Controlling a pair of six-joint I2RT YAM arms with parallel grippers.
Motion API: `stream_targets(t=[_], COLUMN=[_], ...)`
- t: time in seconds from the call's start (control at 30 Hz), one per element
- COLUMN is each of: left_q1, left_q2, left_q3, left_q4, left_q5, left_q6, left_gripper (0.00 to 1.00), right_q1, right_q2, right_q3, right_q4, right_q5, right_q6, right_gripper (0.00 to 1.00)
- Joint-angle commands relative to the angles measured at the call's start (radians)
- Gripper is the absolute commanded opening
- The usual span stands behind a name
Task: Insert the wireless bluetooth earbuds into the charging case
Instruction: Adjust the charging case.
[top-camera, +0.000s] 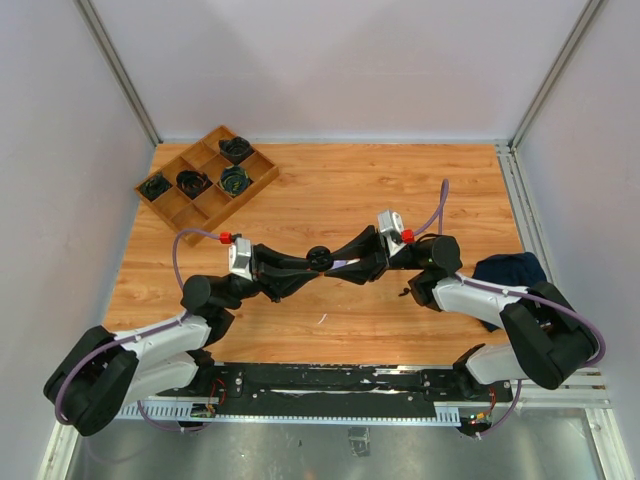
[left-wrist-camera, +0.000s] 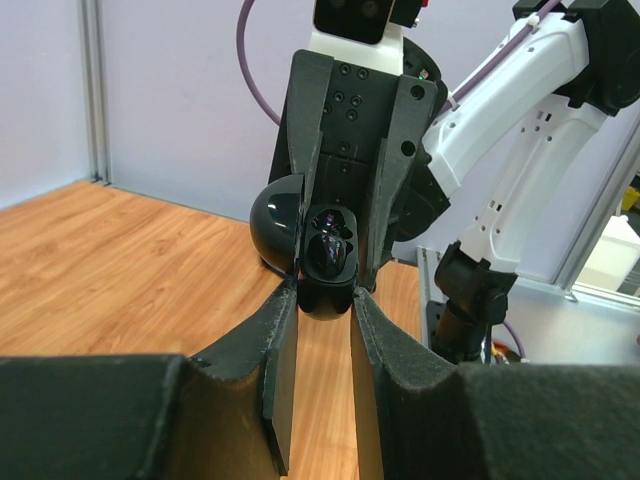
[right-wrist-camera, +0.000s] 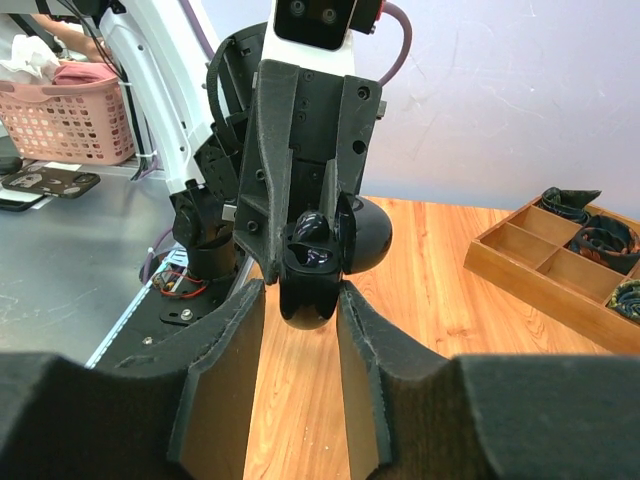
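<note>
Left end effector (left-wrist-camera: 320, 288): pinched on the charging case (left-wrist-camera: 325, 298) base, steadying it above the table (top-camera: 400, 200).
Right end effector (right-wrist-camera: 301, 288): hugging the case; you cannot tell if it presses.
Earbud (left-wrist-camera: 330, 250): seated in the open well.

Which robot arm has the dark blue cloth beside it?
The right arm: the dark blue cloth lies close beside it; the left arm is on the other side.

From above, case (top-camera: 319, 258) contents too small to tell; right arm (top-camera: 470, 295) partly hides dark cloth (top-camera: 512, 268)
</note>
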Motion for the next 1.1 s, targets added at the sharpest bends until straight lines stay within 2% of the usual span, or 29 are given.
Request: stream_targets(t=[0.0, 0.27, 0.5, 0.53, 0.6, 0.73, 1.07], left_q1=[0.004, 0.004, 0.005, 0.005, 0.005, 0.004, 0.003], left_q2=[-0.024, -0.061, -0.062, -0.062, -0.061, -0.055, -0.021], left_q3=[-0.002, -0.002, 0.001, 0.002, 0.004, 0.012, 0.022], left_q4=[-0.032, -0.089, -0.097, -0.097, -0.097, -0.101, -0.081], left_q5=[0.004, -0.006, -0.006, -0.006, -0.008, -0.008, -0.011], left_q6=[0.027, 0.05, 0.052, 0.051, 0.048, 0.04, 0.008], left_gripper=[0.0, 0.0, 0.01, 0.04, 0.17, 0.31, 0.39], right_q1=[-0.005, -0.013, -0.012, -0.012, -0.01, -0.002, 0.017], right_q2=[-0.024, -0.028, -0.024, -0.023, -0.021, -0.023, -0.031], right_q3=[0.016, 0.015, 0.023, 0.024, 0.024, 0.021, 0.008], right_q4=[0.056, 0.056, 0.057, 0.057, 0.056, 0.057, 0.056], right_q5=[0.003, -0.003, -0.011, -0.013, -0.011, 0.009, 0.061], right_q6=[0.004, 0.01, 0.023, 0.026, 0.029, 0.023, -0.002], right_gripper=[0.35, 0.31, 0.19, 0.17, 0.14, 0.1, 0.05])
